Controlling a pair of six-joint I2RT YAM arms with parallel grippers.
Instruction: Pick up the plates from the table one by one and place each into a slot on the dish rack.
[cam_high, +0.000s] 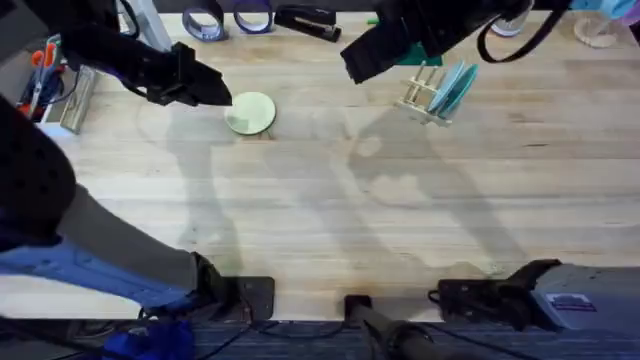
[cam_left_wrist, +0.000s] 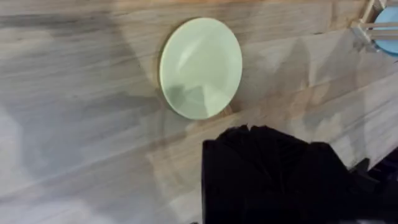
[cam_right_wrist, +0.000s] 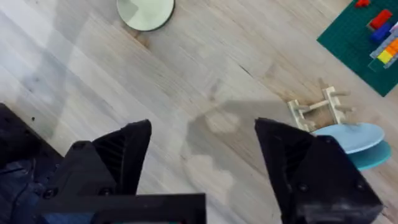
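Fingers (cam_right_wrist: 118, 155) spread wide, pale yellow plate (cam_high: 250, 113) flat on table (cam_high: 330, 220)

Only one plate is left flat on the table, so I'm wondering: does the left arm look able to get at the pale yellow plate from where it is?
Probably yes. The left gripper hovers right beside the pale yellow plate, which lies alone on bare table with nothing between them.

Table (cam_high: 330, 210): light wood planks, visible grain and seams, smooth with a soft sheen. Pale yellow plate (cam_left_wrist: 201, 67): smooth, faintly glossy, apparently plastic. Dish rack (cam_right_wrist: 318, 110): pale unfinished-looking wood, matt dowels. Light blue plate (cam_right_wrist: 351, 135) and turquoise plate (cam_right_wrist: 373, 160) in it: smooth, even finish. Right gripper (cam_right_wrist: 202, 155): black fingers, matt, plastic-looking. Green baseplate (cam_right_wrist: 360, 43): studded plastic.
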